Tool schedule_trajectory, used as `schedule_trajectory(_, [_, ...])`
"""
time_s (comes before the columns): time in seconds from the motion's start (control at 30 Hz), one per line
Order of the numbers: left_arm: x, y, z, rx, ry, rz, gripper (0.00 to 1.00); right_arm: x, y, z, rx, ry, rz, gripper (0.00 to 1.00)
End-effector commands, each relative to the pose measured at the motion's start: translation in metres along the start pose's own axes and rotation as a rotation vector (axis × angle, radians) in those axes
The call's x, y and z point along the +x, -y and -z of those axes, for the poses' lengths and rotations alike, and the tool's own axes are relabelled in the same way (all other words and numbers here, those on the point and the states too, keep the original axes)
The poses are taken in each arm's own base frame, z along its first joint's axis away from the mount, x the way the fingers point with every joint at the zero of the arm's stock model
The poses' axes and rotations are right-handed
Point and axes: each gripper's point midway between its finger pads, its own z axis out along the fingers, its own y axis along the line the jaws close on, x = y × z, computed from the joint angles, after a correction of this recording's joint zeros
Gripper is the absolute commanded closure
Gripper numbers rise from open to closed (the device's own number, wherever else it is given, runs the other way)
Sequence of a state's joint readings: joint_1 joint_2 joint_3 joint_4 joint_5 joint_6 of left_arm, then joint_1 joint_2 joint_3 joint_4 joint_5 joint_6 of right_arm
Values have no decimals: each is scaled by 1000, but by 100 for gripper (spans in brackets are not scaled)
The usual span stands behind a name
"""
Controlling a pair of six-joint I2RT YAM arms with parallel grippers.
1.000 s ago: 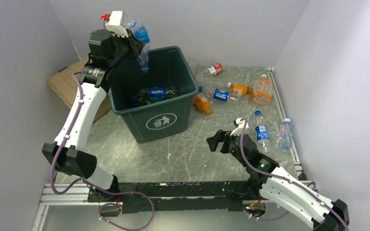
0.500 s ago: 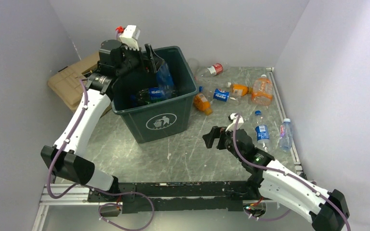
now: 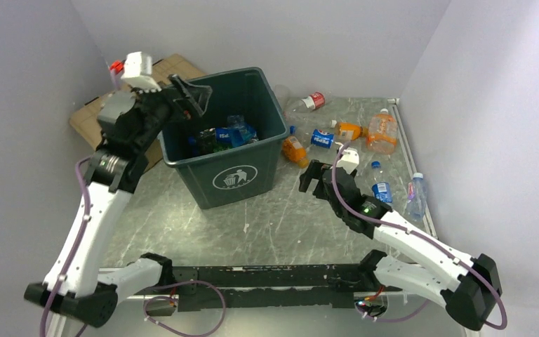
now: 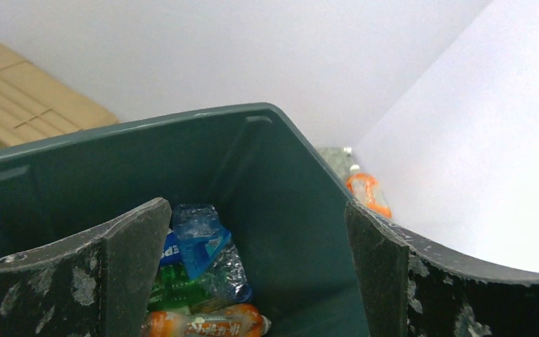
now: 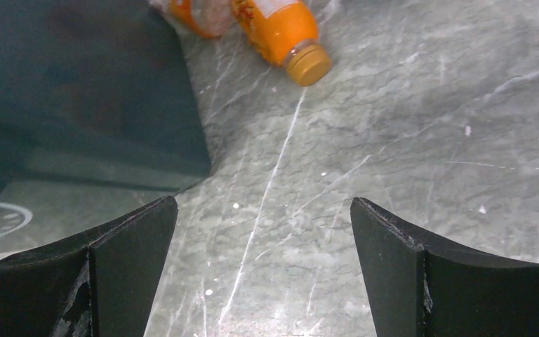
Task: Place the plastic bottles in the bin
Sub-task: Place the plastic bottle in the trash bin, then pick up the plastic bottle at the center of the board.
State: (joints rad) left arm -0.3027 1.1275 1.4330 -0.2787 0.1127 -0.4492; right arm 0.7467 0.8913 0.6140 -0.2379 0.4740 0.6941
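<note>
On the grey marbled table (image 3: pixel 267 225), the left gripper (image 3: pixel 195 90) hangs wide open and empty above the bin (image 3: pixel 233 181), which holds several bottles (image 3: pixel 228 133), while the right gripper (image 3: pixel 313 184), equally wide and empty, hovers low near an orange bottle (image 3: pixel 295 151), others strewn beyond.

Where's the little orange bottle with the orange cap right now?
In the top view the orange bottle lies on the table just right of the green bin, with a blue-labelled bottle further right.
</note>
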Motion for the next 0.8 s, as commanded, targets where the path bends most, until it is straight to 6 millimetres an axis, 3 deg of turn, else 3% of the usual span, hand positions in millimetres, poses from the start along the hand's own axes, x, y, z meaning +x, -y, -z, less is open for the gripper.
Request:
schedule_trajectory(0.0, [-20,-14,38,-136,104,124,1,-19,18,0,151,52,-7,0])
schedule_trajectory(0.17, [-4,-37,81,-290,57,142,0,-31,21,3,113,114,-77,0])
schedule_trajectory(0.4, [-17,-50,137,-407,120,120,0,-46,44,-5,161,76,-128,0])
schedule_trajectory(0.77, [11,-64,163,-507,-10,122,0,-86,52,14,171,209,-109,0])
